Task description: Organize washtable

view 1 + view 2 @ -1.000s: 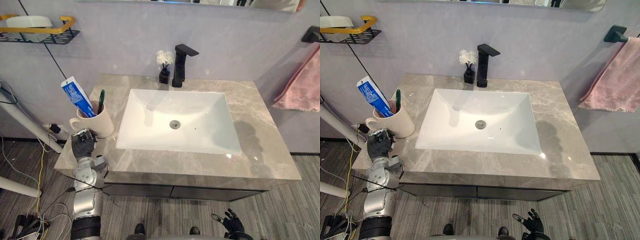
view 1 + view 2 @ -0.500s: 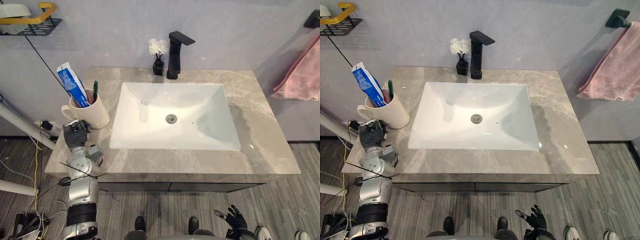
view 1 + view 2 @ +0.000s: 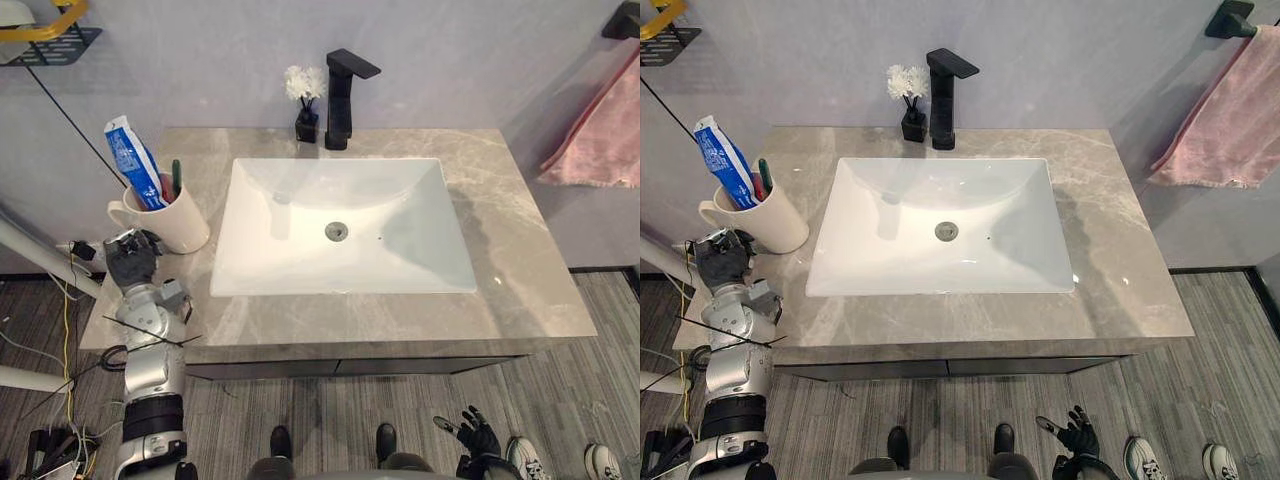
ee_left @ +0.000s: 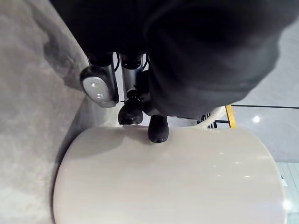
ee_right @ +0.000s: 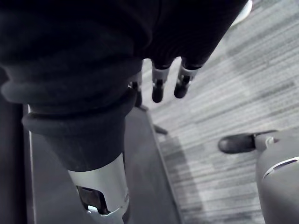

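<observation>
As far as you can judge from how things lie, the tidying looks close to done: the mug [image 3: 172, 224] stands upright at the left end of the counter [image 3: 500, 290], just beside the sink [image 3: 400, 250], with the toothpaste [image 3: 128, 160] and toothbrush [image 3: 176, 176] standing in it. The only other things on the stone are the vase [image 3: 306, 122] and tap [image 3: 340, 100] at the back. What may be left is a last nudge of the mug, or just drawing your hand away. Your left hand [image 3: 130, 268] sits at the counter's front-left edge, just in front of the mug, fingers relaxed. Its fingertips [image 4: 158, 133] touch the mug's wall without wrapping it, and it grips nothing. Your right hand [image 3: 472, 436] hangs low over the floor, fingers spread and empty.
</observation>
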`<state>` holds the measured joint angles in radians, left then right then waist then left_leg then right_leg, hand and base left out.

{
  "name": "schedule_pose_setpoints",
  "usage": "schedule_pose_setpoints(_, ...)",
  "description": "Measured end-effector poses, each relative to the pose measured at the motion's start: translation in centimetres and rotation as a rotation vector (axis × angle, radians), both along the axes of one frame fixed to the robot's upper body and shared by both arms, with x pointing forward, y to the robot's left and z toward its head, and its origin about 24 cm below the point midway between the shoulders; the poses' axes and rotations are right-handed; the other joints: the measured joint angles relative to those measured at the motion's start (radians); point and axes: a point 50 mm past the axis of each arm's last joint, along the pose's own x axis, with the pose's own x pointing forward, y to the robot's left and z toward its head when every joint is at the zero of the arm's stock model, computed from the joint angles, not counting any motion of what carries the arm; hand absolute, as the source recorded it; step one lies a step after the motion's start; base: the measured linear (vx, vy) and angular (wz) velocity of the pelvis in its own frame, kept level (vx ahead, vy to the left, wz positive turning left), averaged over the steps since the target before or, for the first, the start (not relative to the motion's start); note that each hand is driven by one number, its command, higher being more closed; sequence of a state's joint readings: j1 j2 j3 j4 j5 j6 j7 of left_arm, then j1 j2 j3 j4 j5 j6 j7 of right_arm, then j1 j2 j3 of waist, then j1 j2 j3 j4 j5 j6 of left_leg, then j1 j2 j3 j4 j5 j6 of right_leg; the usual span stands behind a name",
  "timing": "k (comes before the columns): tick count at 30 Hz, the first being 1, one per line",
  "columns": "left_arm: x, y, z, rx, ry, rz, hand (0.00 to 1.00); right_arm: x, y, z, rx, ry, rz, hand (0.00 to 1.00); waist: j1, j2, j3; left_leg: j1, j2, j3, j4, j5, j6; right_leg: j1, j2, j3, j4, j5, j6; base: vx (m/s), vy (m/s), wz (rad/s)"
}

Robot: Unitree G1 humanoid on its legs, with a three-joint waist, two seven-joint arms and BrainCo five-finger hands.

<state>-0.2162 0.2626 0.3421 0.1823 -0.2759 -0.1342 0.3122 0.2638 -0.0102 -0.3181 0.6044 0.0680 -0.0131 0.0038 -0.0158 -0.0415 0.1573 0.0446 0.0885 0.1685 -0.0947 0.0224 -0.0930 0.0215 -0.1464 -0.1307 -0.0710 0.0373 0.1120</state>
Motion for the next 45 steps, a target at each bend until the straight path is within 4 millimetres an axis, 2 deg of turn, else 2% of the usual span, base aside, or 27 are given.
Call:
schedule_pose_setpoints(6, 0.0, 0.9, 0.5, 0.031, 0.005, 0.016, 1.00, 0.1, -0.1, 0.1, -0.004, -0.002, 0.001, 0.00, -0.006, 0.001, 0.001, -0.002, 0.000, 0.001, 0.000, 0.000, 0.000, -0.004, 0.000, 0.001, 0.002, 0.000, 0.000, 0.00, 0.000, 0.00)
schedule_pose_setpoints(13, 0.0, 0.9, 0.3, 0.027, 0.010, 0.016, 1.00, 0.0, -0.5, 0.1, -0.015, -0.002, 0.004, 0.00, -0.005, 0.002, 0.002, -0.001, 0.000, 0.000, 0.000, 0.000, 0.000, -0.004, 0.000, 0.002, 0.003, 0.000, 0.000, 0.00, 0.000, 0.00)
schedule_pose_setpoints(15, -0.2, 0.7, 0.0, 0.018, 0.015, 0.013, 1.00, 0.0, -0.5, 0.1, -0.015, -0.001, 0.004, 0.00, -0.004, 0.003, 0.002, 0.001, 0.000, -0.001, 0.000, 0.000, 0.000, -0.001, 0.000, 0.001, 0.003, 0.000, 0.000, 0.00, 0.000, 0.00)
schedule_pose_setpoints(23, -1.8, -2.5, -2.0, -0.022, 0.035, -0.081, 1.00, -0.2, -0.4, 0.1, -0.012, 0.005, 0.008, 0.00, 0.002, 0.012, 0.007, 0.021, -0.001, -0.008, 0.000, 0.000, 0.000, 0.024, 0.000, -0.007, 0.002, -0.001, -0.001, 0.00, -0.002, 0.01)
schedule_pose_setpoints(30, -1.8, -4.8, -2.3, -0.020, 0.036, -0.203, 1.00, -0.2, -0.2, 0.0, 0.002, 0.003, 0.028, 0.00, 0.001, 0.013, 0.007, 0.023, -0.001, -0.031, 0.000, 0.002, 0.002, 0.036, -0.001, -0.027, 0.003, -0.003, -0.001, -0.04, -0.018, 0.08)
schedule_pose_setpoints(40, -1.6, -5.2, -2.3, -0.032, 0.030, -0.241, 1.00, -0.1, 0.0, 0.0, 0.005, 0.002, 0.038, 0.00, -0.001, 0.013, 0.006, 0.026, -0.001, -0.033, 0.000, 0.004, 0.002, 0.043, -0.001, -0.032, 0.001, -0.003, -0.001, 0.00, -0.003, 0.01)
schedule_pose_setpoints(45, -1.1, -4.4, -1.4, 0.015, 0.019, -0.240, 1.00, -0.2, -0.1, 0.0, 0.003, 0.003, 0.038, 0.00, -0.009, 0.013, 0.006, 0.025, -0.001, -0.033, 0.000, 0.004, 0.002, 0.043, -0.001, -0.032, 0.001, -0.003, -0.001, -0.03, -0.012, 0.00)
